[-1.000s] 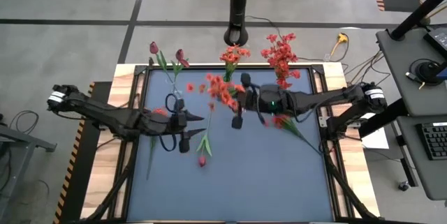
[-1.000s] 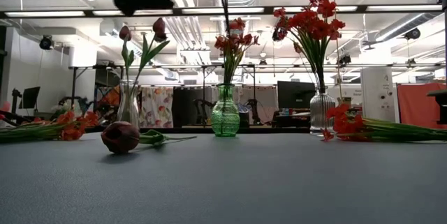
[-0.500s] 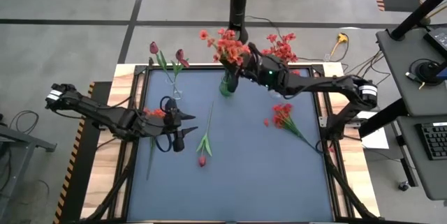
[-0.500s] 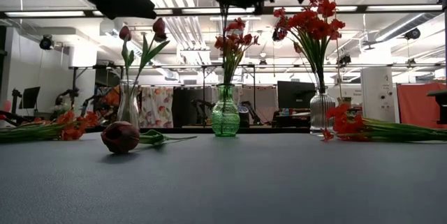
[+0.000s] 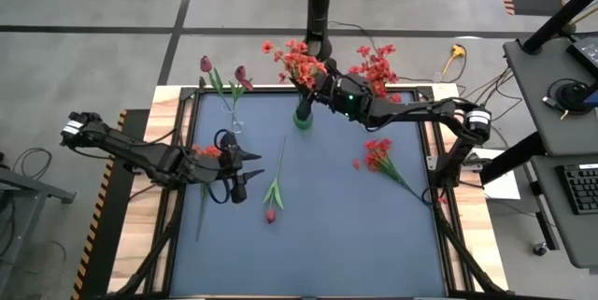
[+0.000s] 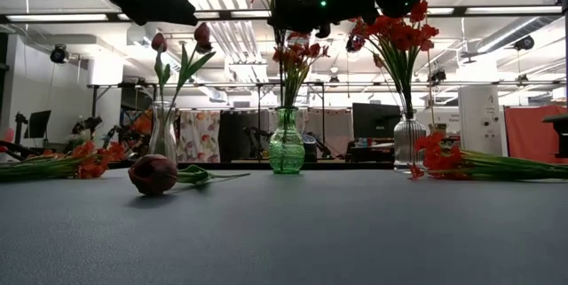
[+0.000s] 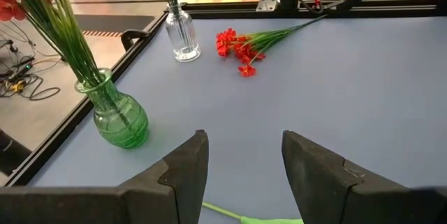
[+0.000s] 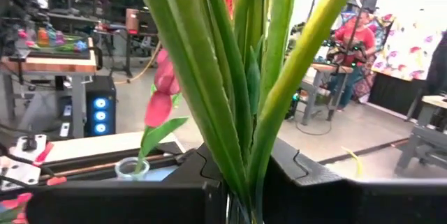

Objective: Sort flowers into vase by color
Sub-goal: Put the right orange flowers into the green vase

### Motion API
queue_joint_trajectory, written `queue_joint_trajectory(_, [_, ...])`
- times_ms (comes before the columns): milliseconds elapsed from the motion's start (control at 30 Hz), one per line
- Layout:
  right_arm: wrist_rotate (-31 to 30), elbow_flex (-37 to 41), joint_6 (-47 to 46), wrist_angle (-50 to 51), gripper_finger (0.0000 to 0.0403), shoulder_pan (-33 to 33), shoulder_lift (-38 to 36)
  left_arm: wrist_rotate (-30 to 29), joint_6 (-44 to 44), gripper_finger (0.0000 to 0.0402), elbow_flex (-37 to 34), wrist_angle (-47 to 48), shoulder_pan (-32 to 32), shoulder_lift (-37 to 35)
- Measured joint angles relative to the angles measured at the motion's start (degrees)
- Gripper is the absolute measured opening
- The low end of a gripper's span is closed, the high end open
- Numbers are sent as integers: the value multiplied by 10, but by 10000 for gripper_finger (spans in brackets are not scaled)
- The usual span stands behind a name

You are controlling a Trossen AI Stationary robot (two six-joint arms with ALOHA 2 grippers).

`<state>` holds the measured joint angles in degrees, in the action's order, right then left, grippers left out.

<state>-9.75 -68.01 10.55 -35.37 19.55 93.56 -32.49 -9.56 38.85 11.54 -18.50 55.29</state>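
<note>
Table: blue mat, near half bare, open room there.

My right arm reaches across the far edge. Right claw sits above the green vase, clamped on an orange-red spray; the right wrist view shows the stems pinched between my fingers. Long axis near vertical, blooms up, stem ends toward the vase mouth. Half a second ago the claw was in much the same place; a second ago it was about as high, over mid-table.

My left arm waits at the left side. Left claw is part open, holding nothing, unchanged from half a second back.

Loose on the mat: a tulip, bud toward the near edge, stem running to the far edge; a red spray, blooms toward centre, stem out to the right edge.

Far left vase holds maroon tulips; far right vase holds red blooms.
</note>
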Motion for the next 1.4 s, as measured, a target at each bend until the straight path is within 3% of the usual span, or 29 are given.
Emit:
queue_joint_trajectory(533, [-8, 2, -18, 13, 50, 0, 3, 0, 0, 166, 0, 1, 0, 0])
queue_joint_trajectory(933, [-8, 0, -47, 40, 130, 0, 2, -1, 0, 166, 0, 1, 0, 0])
queue_joint_trajectory(1400, [-9, -81, -92, 270, 223, -2, -4, -1, 0, 166, 0, 1, 0, 0])
